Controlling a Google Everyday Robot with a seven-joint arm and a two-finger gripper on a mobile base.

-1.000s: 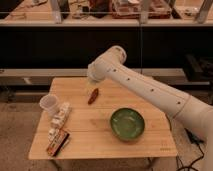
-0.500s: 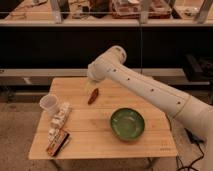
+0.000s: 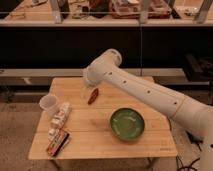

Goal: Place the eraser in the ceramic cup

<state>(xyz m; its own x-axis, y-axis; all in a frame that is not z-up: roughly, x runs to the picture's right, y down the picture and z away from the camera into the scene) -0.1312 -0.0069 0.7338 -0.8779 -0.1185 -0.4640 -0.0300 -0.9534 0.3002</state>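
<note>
1. The wooden table (image 3: 150,145) stands in front of dark shelving, and the white arm (image 3: 145,90) reaches in over it from 4 o'clock.
2. The gripper (image 3: 86,91) hangs over the table's far part, at about 11 o'clock from the table's middle. Its fingers are spread apart and I see nothing between them.
3. A small reddish-brown oblong item (image 3: 93,96) lies just beside the gripper, at its 4 o'clock.
4. The eraser (image 3: 57,142) lies flat near the table's front left corner, at 8 o'clock from the middle, well apart from the gripper.
5. The ceramic cup (image 3: 48,103) stands upright at 9 o'clock, near the left edge.
6. A row of pale blocks (image 3: 59,117) runs between cup and eraser.
7. The green bowl (image 3: 127,123) sits at 4 o'clock from the middle, under the arm.
</note>
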